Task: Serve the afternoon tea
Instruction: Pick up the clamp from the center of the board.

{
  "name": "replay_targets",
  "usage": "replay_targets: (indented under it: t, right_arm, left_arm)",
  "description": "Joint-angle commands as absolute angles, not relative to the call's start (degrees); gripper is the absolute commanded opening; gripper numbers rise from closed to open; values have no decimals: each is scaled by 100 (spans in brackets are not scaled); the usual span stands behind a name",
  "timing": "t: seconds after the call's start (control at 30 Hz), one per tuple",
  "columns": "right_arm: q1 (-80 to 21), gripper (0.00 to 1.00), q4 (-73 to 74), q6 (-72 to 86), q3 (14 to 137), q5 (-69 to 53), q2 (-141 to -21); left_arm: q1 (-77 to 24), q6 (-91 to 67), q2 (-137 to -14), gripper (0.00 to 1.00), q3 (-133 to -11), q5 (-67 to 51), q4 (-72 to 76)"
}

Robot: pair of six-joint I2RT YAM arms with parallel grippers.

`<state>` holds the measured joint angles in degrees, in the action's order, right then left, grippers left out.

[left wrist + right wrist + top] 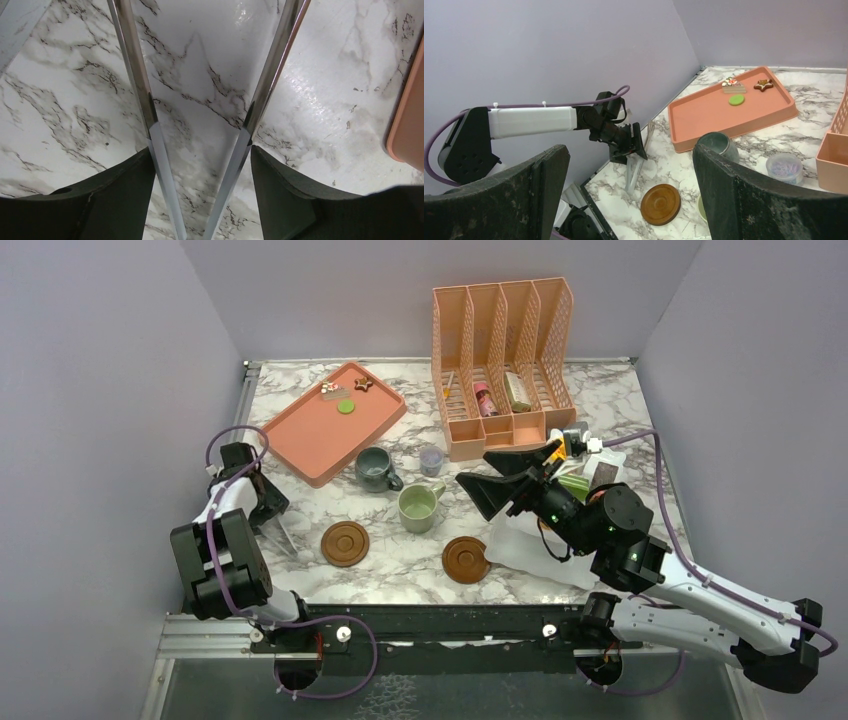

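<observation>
Two fingers of the left gripper [200,150] straddle metal tongs [142,85]. The blades splay away from the wrist and slope down to the marble table [400,580], with nothing between them. Right gripper [630,150]: jaws spread wide, empty, raised above the table.

Grey-blue mug [375,468] and pale green mug [418,507] stand upright mid-table, handles to the right, both off the coasters. Left coaster [345,543] and right coaster [465,559] lie flat nearer the arms.

Orange tray [300,440], far left, carries a green cookie [346,406], star cookie [363,384] and striped cake [329,389] at its far end. Peach rack [500,310] holds a pink bottle [483,398]; a lilac cup [431,460] stands just beside it. Grey-lilac walls [100,390] enclose the table.
</observation>
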<state>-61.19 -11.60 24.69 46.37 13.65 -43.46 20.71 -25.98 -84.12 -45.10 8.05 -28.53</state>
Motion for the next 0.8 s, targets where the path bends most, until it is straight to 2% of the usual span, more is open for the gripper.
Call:
replay_targets:
  t: [0.0,0.3,0.77]
  right_arm:
    - [-6161,99,-1397,2540,4593,1223,-4322]
    - [-6161,99,-1372,2514,4632,1235,-4333]
    - [-6161,99,-1424,2374,4838,1262,-4513]
  left_arm:
    - [2004,-2698,-8378,68,-4564,934,-2809]
    - [2004,-2683,-8430,58,-4485,730,-2733]
    - [2027,-2389,-7610,57,-5490,295,-3860]
